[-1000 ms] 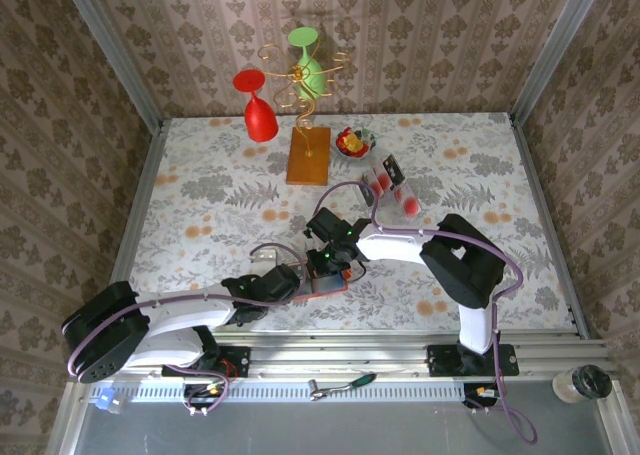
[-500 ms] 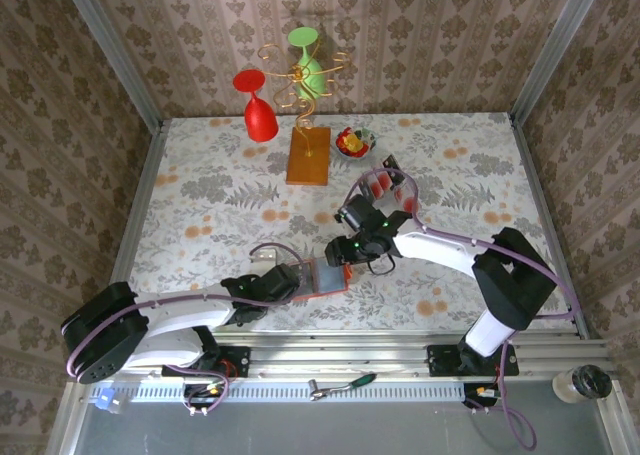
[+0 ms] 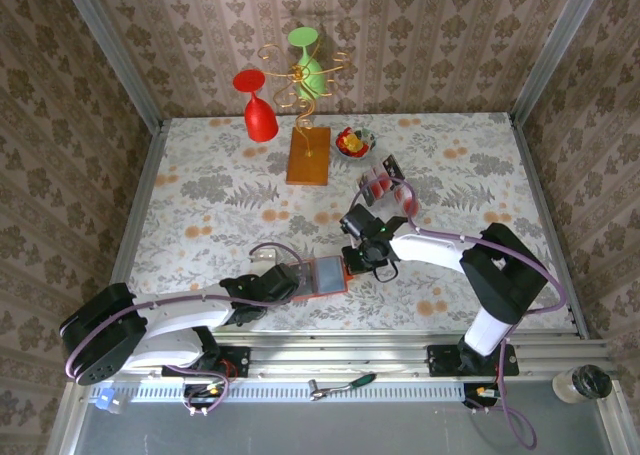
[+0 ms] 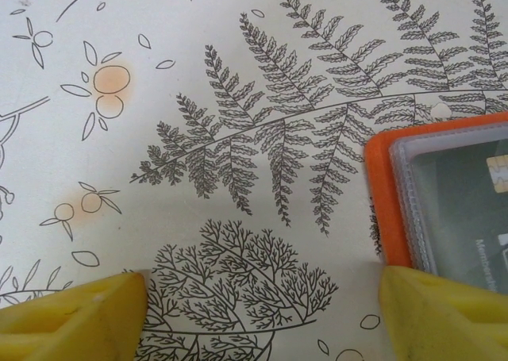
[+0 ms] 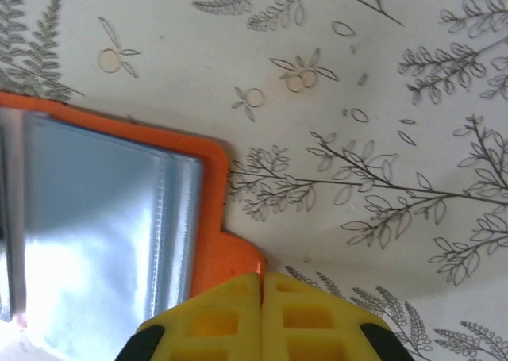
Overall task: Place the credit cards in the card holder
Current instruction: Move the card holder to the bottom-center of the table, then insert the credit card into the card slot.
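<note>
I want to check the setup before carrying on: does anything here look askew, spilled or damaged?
Nothing stands out. The card holder lies open and flat, a dark card inside its clear sleeve; the other cards lie together beyond it.

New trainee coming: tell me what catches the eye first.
The open orange card holder lies near the front edge of the table, between the open left gripper and the shut right gripper. At the far edge, a red glass and a green glass hang on a gold wire stand.
</note>
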`<state>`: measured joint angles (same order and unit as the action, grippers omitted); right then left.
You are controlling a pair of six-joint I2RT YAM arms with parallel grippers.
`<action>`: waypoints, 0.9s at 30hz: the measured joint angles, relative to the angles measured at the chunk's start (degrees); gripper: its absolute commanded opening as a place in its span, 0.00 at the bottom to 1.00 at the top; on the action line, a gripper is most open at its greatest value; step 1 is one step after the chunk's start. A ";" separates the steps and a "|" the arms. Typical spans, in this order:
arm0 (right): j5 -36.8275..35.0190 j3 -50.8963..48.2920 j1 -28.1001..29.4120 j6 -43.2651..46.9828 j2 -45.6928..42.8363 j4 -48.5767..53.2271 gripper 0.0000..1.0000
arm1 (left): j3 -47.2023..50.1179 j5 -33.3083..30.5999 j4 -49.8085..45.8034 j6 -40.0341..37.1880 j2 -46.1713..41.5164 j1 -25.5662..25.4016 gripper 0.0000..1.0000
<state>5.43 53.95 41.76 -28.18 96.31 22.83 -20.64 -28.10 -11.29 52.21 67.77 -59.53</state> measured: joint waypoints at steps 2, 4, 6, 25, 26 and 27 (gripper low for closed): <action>-0.22 -1.01 -0.33 -0.07 -0.44 -0.15 0.00 | 0.00 0.00 0.02 -0.22 0.00 0.00 0.78; -0.37 -2.08 -0.44 -0.09 -1.33 -0.22 0.00 | 0.00 0.02 0.09 -0.42 0.00 0.00 0.78; -0.57 -3.02 -0.52 -0.15 -2.51 -0.17 0.00 | 0.00 0.02 0.15 -0.59 0.04 0.00 0.78; 0.00 -3.06 -0.04 -2.32 -10.97 1.38 0.16 | -0.09 -0.24 0.61 -1.33 1.14 0.00 0.78; 0.50 -2.86 0.44 -2.69 -10.97 1.14 0.10 | -0.15 -0.26 0.61 -1.44 1.25 0.00 0.78; 1.05 -2.64 1.09 -3.06 -10.93 0.92 0.06 | -0.20 -0.26 0.61 -1.44 1.29 0.00 0.78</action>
<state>6.48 51.31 42.85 -31.24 85.38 23.75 -20.84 -28.36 -10.68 50.76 69.06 -59.53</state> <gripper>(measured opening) 0.123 0.783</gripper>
